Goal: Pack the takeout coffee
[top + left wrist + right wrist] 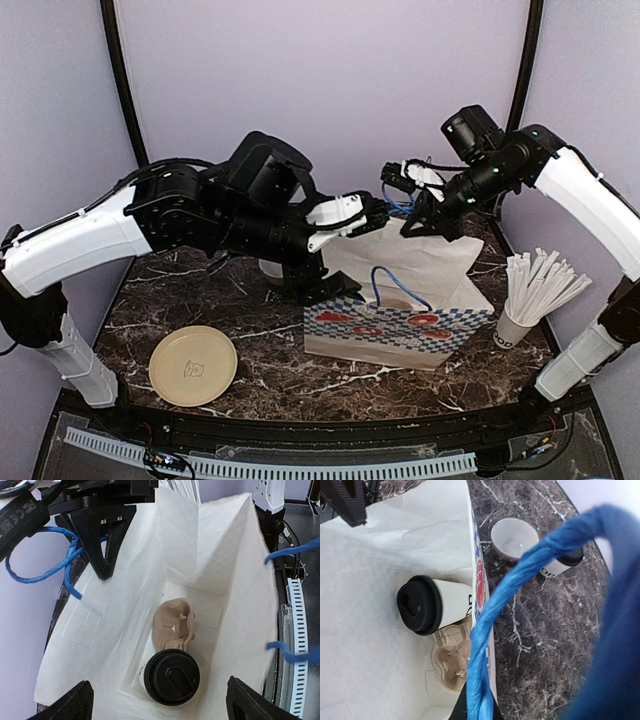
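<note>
Right gripper (410, 212) is clamping the blue handle (484, 630), seemingly propping the bag (400, 330) open. Left gripper (159, 695) is hanging above, jaws apart, empty. Lidded cup (171, 676) is sitting inside beside the carrier (172, 625). Unpacking looks under way; the next move calls for reaching in for the cup without snagging.

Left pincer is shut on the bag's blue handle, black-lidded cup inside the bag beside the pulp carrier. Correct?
Wrong arm. The right pincer is shut on the blue handle, as the top external view shows. The left pincer hangs open over the bag. The rest holds: the black-lidded cup is inside, beside the pulp carrier.
</note>
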Controlling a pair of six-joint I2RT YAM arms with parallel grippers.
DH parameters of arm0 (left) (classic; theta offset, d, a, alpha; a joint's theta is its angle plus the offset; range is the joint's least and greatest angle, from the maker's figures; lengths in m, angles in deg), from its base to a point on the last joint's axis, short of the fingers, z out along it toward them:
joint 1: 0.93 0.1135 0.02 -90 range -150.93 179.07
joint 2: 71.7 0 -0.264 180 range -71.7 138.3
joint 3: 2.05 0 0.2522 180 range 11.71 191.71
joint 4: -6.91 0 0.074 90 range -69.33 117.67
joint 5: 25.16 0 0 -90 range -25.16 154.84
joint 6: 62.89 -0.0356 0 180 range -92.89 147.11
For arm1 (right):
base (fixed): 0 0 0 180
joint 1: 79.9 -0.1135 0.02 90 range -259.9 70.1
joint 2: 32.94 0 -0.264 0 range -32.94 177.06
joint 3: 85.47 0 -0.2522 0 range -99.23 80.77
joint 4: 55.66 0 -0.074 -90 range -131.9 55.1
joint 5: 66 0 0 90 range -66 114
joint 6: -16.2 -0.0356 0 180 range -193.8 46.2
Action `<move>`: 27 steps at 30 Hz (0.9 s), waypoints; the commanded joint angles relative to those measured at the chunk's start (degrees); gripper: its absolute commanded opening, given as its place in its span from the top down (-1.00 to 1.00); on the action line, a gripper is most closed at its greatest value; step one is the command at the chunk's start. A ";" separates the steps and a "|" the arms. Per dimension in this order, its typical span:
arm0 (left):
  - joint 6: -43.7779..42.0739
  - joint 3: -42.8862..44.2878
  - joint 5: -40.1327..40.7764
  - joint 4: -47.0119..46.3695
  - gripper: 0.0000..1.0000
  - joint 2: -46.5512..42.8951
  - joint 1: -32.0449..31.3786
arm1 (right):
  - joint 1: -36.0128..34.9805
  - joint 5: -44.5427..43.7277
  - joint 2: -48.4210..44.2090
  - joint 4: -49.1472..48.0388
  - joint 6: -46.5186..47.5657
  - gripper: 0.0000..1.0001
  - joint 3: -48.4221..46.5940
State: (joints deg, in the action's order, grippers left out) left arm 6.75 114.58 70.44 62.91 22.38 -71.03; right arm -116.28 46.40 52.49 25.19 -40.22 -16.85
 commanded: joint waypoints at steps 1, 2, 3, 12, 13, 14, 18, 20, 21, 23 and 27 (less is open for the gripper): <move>-1.31 -4.82 0.08 -12.14 -0.89 -8.85 0.47 | -0.27 -0.49 1.11 -6.75 -1.57 1.00 -4.86; -1.33 -5.72 -0.30 -12.50 -0.89 -9.58 0.49 | -0.27 0.77 1.37 -6.55 -1.48 1.00 -5.30; -1.34 -6.40 -0.36 -12.30 -0.88 -9.78 0.49 | -0.35 2.09 1.47 -6.11 -1.19 1.00 -5.39; -1.32 -11.62 -1.86 -9.49 -0.78 -11.19 0.50 | -4.15 8.81 1.89 0.25 2.09 0.90 -2.68; -1.12 -11.81 -2.56 -8.45 -0.75 -11.00 0.50 | -4.68 9.22 2.14 0.99 1.96 0.90 -2.53; -0.74 -11.95 -2.98 -7.40 -0.71 -10.88 0.50 | -5.14 9.75 2.15 1.34 1.79 0.90 -2.35; -0.20 -12.20 -3.77 -5.37 -0.63 -10.12 -0.38 | -6.22 11.73 1.80 1.29 0.89 0.90 -1.61; -0.95 -11.76 -3.16 -4.37 -0.61 -9.41 -1.56 | -6.41 12.31 1.69 1.23 0.85 0.91 -1.73; -1.73 -11.48 -2.89 -4.01 -0.61 -8.69 -2.39 | -6.54 12.14 1.74 1.22 0.79 0.91 -1.96; -2.87 -10.59 -2.03 -2.55 -0.60 -7.23 -3.24 | -6.59 11.89 1.99 1.62 0.85 0.92 -2.48; -6.35 -7.28 0.65 2.27 -0.58 -2.57 -4.87 | -6.69 11.73 2.20 1.27 0.34 0.92 -2.83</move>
State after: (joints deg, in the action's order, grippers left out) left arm 4.26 104.24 68.81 59.61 16.20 -74.42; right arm -122.21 56.65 54.57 26.48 -39.02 -18.84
